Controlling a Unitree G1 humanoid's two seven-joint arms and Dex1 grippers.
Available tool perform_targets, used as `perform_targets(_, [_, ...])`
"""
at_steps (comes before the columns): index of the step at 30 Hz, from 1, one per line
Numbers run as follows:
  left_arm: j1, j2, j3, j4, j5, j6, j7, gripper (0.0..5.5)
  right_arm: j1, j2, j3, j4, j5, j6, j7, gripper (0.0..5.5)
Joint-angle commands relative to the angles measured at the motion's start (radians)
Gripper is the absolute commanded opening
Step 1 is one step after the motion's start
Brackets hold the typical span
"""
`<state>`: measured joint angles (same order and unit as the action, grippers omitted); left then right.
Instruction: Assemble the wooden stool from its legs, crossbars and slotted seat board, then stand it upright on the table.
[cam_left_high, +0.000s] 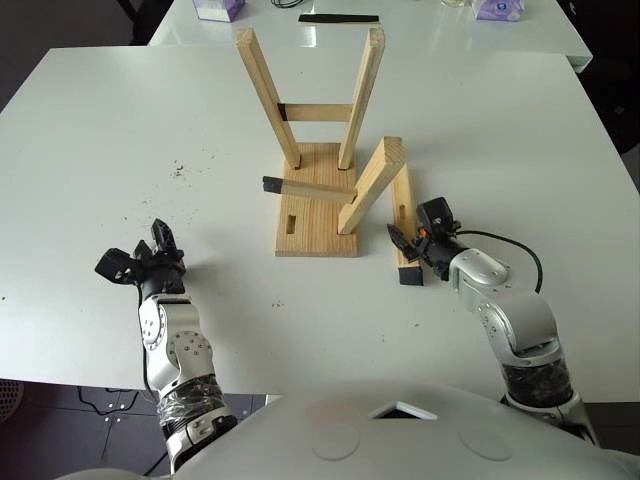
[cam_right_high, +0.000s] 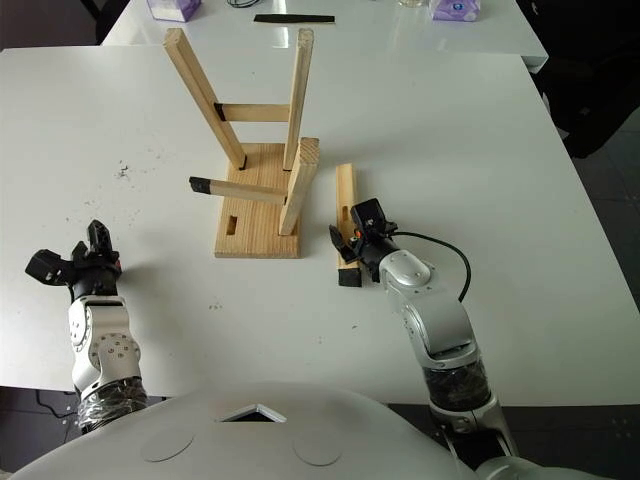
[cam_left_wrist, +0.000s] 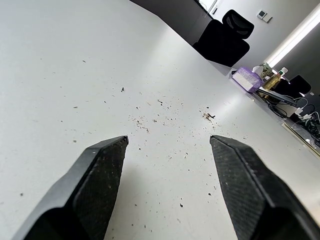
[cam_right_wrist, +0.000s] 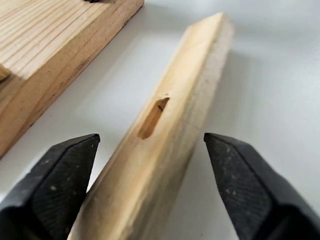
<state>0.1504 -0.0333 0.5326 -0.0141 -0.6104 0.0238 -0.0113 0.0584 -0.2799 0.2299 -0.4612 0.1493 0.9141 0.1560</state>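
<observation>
Over the left part of the white table (cam_left_high: 100, 150) we see the left gripper (cam_left_high: 135, 252), its two fingers spread wide and holding nothing. From the head we cannot judge its height. The left wrist view settles this, with the black fingertips (cam_left_wrist: 107, 155) low over bare tabletop. That view also adds a scatter of dark crumbs (cam_left_wrist: 207, 116) ahead, and black office chairs (cam_left_wrist: 222, 42) and a purple box (cam_left_wrist: 248, 79) in the room behind.

In the middle lies the slotted seat board (cam_left_high: 300, 240), flat on the table. Two legs (cam_left_high: 268, 95) stand up from its far end, joined by a crossbar (cam_left_high: 318, 112). A third leg (cam_left_high: 372, 183) leans at the board's right edge, and a black-tipped crossbar (cam_left_high: 305, 187) sticks out from it to the left.

Just right of the board a loose leg (cam_left_high: 403, 215) lies flat. The right gripper (cam_left_high: 410, 235) sits at its near end. The right wrist view shows the fingers well apart, one on each side of this leg, not clamped on it. It also shows a narrow slot (cam_right_wrist: 152, 117) cut in the leg's upper face.

Beyond is a second table (cam_left_high: 420, 30) carrying a black strip (cam_left_high: 338, 18) and purple boxes (cam_left_high: 218, 8).
</observation>
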Motion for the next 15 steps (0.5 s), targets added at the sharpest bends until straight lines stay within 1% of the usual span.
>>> perform_targets(1, [0.004, 0.001, 0.004, 0.001, 0.001, -0.008, 0.005, 3.04, 0.032, -0.046, -0.011, -0.005, 0.002, 0.063, 0.032, 3.86])
perform_targets(8, [0.004, -0.016, 0.001, -0.005, 0.001, -0.018, 0.009, 3.04, 0.006, -0.055, -0.023, -0.006, 0.009, 0.069, 0.058, 3.86])
perform_targets(12, [0.017, -0.027, 0.001, -0.009, 0.004, -0.025, 0.01, 3.04, -0.043, -0.043, -0.089, 0.04, 0.07, 0.077, 0.118, 3.86])
perform_targets(15, [0.025, -0.035, -0.003, -0.009, 0.006, -0.03, 0.009, 3.04, -0.1, -0.032, -0.161, 0.102, 0.129, 0.087, 0.163, 3.86])
